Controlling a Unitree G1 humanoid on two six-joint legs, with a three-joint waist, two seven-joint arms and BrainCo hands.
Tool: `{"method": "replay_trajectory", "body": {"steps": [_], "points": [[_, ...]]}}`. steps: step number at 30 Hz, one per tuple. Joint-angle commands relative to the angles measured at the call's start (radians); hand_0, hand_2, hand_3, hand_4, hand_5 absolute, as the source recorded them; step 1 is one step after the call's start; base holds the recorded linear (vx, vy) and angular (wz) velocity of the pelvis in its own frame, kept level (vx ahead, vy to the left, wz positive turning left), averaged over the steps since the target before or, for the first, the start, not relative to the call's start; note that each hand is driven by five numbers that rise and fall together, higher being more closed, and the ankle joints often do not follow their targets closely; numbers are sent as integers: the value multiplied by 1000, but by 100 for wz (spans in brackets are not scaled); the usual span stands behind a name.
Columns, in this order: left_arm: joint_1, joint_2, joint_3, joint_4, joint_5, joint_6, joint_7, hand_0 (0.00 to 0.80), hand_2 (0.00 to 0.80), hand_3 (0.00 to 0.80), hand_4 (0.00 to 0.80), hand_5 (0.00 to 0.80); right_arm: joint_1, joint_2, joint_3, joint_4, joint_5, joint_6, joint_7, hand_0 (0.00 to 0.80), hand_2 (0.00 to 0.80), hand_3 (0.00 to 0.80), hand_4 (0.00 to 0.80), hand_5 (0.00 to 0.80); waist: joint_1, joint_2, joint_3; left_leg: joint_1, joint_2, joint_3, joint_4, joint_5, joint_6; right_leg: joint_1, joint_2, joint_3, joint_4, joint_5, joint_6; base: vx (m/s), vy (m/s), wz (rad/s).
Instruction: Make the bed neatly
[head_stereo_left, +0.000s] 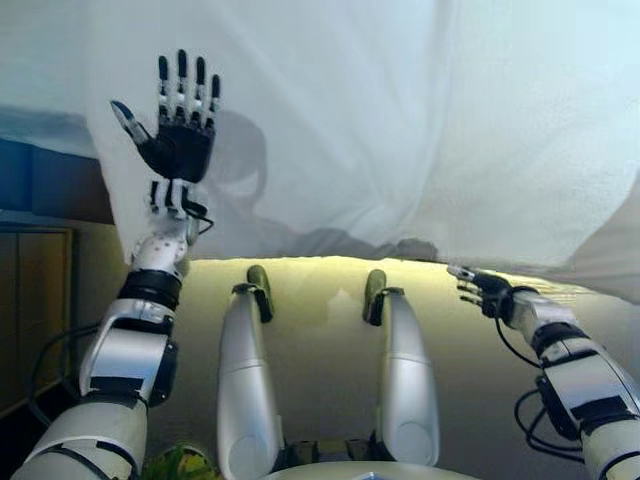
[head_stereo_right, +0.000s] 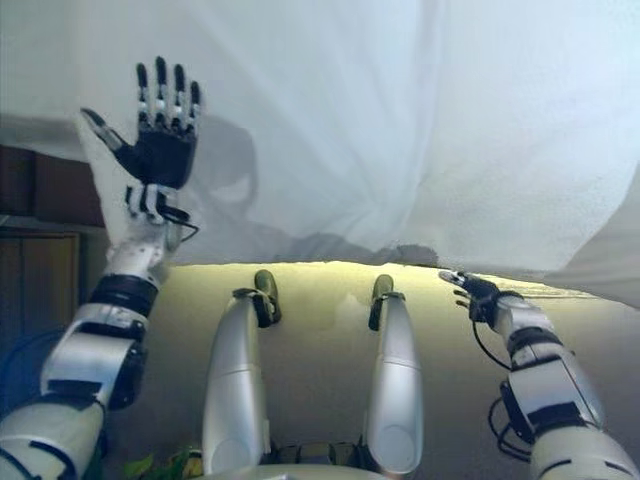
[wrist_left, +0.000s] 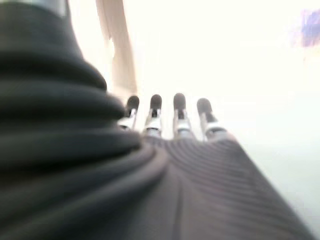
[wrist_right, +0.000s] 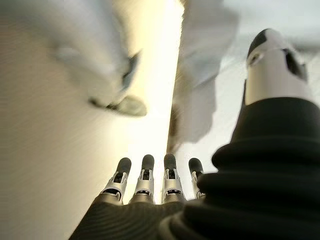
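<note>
1. Sheet (head_stereo_left: 400, 120): one, white, draped over the bed; its hem hangs down the near side above the floor (head_stereo_left: 320, 330).
2. Left hand (head_stereo_left: 180, 140): one, raised flat in front of the sheet near its left corner, fingers straight and spread, thumb out, gripping nothing.
3. Right hand (head_stereo_left: 490, 292): one, low at the sheet's hanging hem on the right, fingers straight and loosely spread, holding nothing.

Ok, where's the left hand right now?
In the left eye view, the left hand is raised at upper left, fingers straight, over the white sheet near its left edge.
</note>
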Motion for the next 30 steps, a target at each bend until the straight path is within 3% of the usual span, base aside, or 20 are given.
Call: {"method": "replay_trajectory", "body": {"steps": [1, 6, 11, 17, 30], "points": [[-88, 70, 40, 90, -41, -82, 146, 0, 0, 0, 0, 0, 113, -52, -31, 10, 13, -38, 11, 0, 0, 0, 0, 0, 4, -38, -6, 55, -55, 49, -44, -82, 75, -38, 59, -79, 19, 64, -74, 14, -58, -13], [-125, 131, 36, 184, -25, -128, 309, 0, 0, 0, 0, 0, 177, -54, -53, -9, 41, -59, 11, 0, 0, 0, 0, 0, -6, -63, -6, 17, -47, 35, -10, -92, 71, -63, 68, -83, 28, 67, -76, -2, -42, -8], [-137, 171, 34, 224, -64, -134, 402, 0, 0, 0, 0, 0, 190, -63, -56, -21, 57, -94, 27, 0, 0, 0, 0, 0, -5, -68, -6, -9, -46, 27, 3, -94, 64, -79, 71, -86, 26, 65, -78, -3, -6, -1], [-97, 151, 84, 214, -112, -117, 470, 0, 0, 0, 0, 0, 142, -82, -43, -55, 61, -102, 20, 0, 0, 0, 0, 0, 4, -57, -6, -26, -56, 24, -5, -88, 50, -99, 69, -85, 26, 54, -86, -8, 13, 0], [-13, 125, 161, 220, -112, -15, 437, 0, 0, 0, 0, 0, 107, -126, -56, -92, 71, -111, -3, 0, 0, 0, 0, 0, 28, -67, -6, -87, -66, -4, -3, -71, 33, -147, 68, -98, 47, 48, -95, -36, 12, 4]]}}
